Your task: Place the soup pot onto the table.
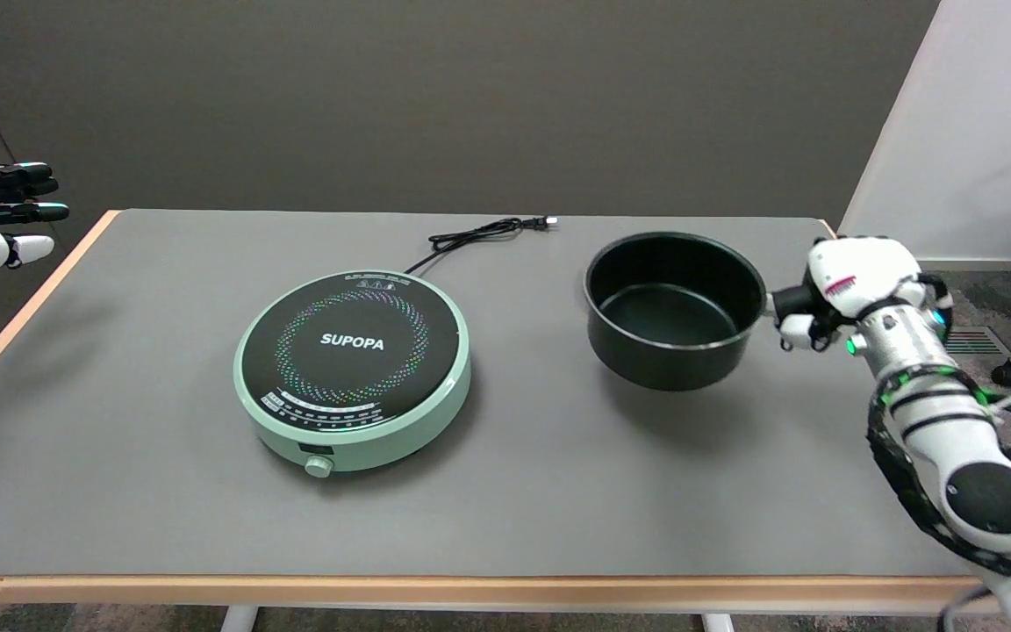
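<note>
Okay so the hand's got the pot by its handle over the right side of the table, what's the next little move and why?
Probably lower the soup pot a little further, straight down. A shadow shows under it on the table, so it seems not fully set down. The right hand grips its handle, and the induction cooker stands well clear. Only then open the fingers.
</note>
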### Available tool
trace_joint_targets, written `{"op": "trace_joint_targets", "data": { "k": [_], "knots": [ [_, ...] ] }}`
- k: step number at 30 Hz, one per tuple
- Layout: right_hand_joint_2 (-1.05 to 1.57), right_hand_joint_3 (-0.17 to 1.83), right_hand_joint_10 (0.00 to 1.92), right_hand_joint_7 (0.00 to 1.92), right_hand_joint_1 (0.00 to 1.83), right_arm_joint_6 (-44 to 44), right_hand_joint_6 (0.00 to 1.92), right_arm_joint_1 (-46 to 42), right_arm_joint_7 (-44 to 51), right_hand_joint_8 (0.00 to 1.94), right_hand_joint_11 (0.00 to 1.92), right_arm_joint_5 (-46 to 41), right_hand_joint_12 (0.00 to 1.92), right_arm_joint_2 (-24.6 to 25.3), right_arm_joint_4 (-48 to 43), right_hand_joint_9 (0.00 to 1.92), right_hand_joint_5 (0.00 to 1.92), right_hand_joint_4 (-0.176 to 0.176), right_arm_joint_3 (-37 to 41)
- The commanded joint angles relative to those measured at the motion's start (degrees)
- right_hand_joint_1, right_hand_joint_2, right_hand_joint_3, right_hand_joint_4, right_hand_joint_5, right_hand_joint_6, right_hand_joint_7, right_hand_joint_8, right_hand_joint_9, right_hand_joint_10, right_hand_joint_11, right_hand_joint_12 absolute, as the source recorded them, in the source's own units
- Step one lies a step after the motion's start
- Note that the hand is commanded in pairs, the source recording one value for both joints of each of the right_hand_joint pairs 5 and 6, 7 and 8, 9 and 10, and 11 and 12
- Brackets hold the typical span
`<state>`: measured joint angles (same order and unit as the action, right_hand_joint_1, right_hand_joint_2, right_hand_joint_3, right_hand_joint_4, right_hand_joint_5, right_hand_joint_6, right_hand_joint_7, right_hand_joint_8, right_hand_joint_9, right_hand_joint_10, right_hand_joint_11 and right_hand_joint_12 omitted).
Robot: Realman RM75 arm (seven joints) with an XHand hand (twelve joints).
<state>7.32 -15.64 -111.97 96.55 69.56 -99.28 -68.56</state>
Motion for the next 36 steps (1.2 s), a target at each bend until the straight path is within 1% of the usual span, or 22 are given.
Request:
{"op": "trace_joint_targets", "data": {
  "k": [1, 11, 15, 19, 26, 36],
  "knots": [
    [0.98, 1.17, 1.72, 1.72, 0.93, -0.35, 1.72, -12.21, 0.06, 1.72, 1.72, 0.09, 1.72, 5.02, -5.31, 1.72, 1.72, -0.084, 6.64],
    [0.97, 1.19, 1.72, 1.72, 0.94, -0.35, 1.72, -13.97, -0.43, 1.72, 1.72, -0.34, 1.72, 5.57, -7.0, 1.72, 1.72, -0.085, 5.11],
    [0.97, 1.19, 1.72, 1.72, 0.94, -0.35, 1.72, -15.32, -0.5, 1.72, 1.72, -4.55, 1.72, 4.61, -7.63, 1.72, 1.72, -0.085, 2.88],
    [0.96, 1.2, 1.72, 1.72, 0.94, -0.35, 1.72, -16.12, -0.53, 1.72, 1.72, -6.56, 1.72, 3.08, -7.71, 1.72, 1.72, -0.085, 0.7],
    [0.96, 1.21, 1.72, 1.72, 0.94, -0.35, 1.72, -16.51, -9.21, 1.72, 1.72, -9.09, 1.72, 1.43, -7.71, 1.72, 1.72, -0.085, -1.51],
    [0.97, 1.22, 1.74, 1.74, 0.94, 0.3, 1.74, -16.43, -9.37, 1.74, 1.74, -8.45, 1.74, 1.27, -7.06, 1.74, 1.74, -0.083, -4.48]
  ]
}}
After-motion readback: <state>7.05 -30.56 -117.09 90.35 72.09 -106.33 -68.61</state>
